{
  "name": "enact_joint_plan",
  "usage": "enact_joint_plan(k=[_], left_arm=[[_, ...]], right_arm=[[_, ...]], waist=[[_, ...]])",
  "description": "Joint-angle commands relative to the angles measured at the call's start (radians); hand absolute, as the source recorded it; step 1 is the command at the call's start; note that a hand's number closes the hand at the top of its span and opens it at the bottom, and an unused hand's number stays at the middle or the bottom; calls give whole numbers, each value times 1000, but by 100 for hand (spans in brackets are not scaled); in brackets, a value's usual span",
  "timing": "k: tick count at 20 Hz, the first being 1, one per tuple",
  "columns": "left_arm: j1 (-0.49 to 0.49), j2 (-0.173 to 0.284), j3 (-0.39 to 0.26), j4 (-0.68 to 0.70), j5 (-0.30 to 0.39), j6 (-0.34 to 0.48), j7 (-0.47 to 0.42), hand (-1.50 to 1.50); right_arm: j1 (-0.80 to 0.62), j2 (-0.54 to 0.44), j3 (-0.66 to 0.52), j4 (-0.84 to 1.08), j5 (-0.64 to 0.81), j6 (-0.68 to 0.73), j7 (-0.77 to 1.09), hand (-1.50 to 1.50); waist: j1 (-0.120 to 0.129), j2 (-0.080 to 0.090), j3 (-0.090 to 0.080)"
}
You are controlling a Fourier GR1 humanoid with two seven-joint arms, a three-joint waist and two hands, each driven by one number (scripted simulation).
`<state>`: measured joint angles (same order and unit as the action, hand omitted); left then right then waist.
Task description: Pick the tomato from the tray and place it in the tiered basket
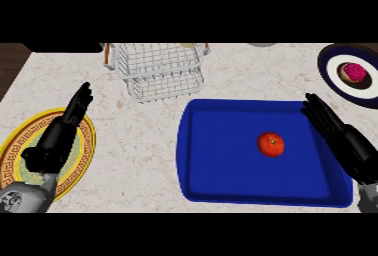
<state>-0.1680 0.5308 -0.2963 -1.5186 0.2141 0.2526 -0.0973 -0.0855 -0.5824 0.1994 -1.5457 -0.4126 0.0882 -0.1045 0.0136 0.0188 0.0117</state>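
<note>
One blue tray (221, 150) on the tabletop (140, 130), containing one tomato (271, 144) near its centre; one white tiered basket (159, 70) behind the tray, nothing visible inside. One yellow-rimmed plate (15, 145) at left, one dark plate (332, 75) at upper right carrying one pink-topped item (354, 73). Left hand (63, 130) over the yellow plate, right hand (343, 137) over the tray's right rim, both with fingers straight, holding nothing.
</note>
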Motion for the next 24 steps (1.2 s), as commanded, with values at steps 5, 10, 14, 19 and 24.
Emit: enact_joint_plan(k=[5,10,14,19,24], left_arm=[[-33,-109,19,-16,-20,125,60,0],[-24,-190,-38,-8,-23,144,65,0],[-34,-199,-29,-6,-35,163,94,0],[-56,-250,-68,-18,-98,225,151,0],[-28,-207,-24,-4,-74,196,112,0]], right_arm=[[-117,67,-287,121,-360,176,-158,150],[-124,195,-287,301,-539,236,-50,-150],[-112,111,-320,402,-631,599,-68,-150],[-64,-65,-403,450,-507,820,-142,-150],[-40,-288,-443,286,-166,793,-192,-150]], waist=[[-11,-13,-6],[10,-3,-5],[0,-12,-7],[-14,-17,-9],[-38,-24,-11]])
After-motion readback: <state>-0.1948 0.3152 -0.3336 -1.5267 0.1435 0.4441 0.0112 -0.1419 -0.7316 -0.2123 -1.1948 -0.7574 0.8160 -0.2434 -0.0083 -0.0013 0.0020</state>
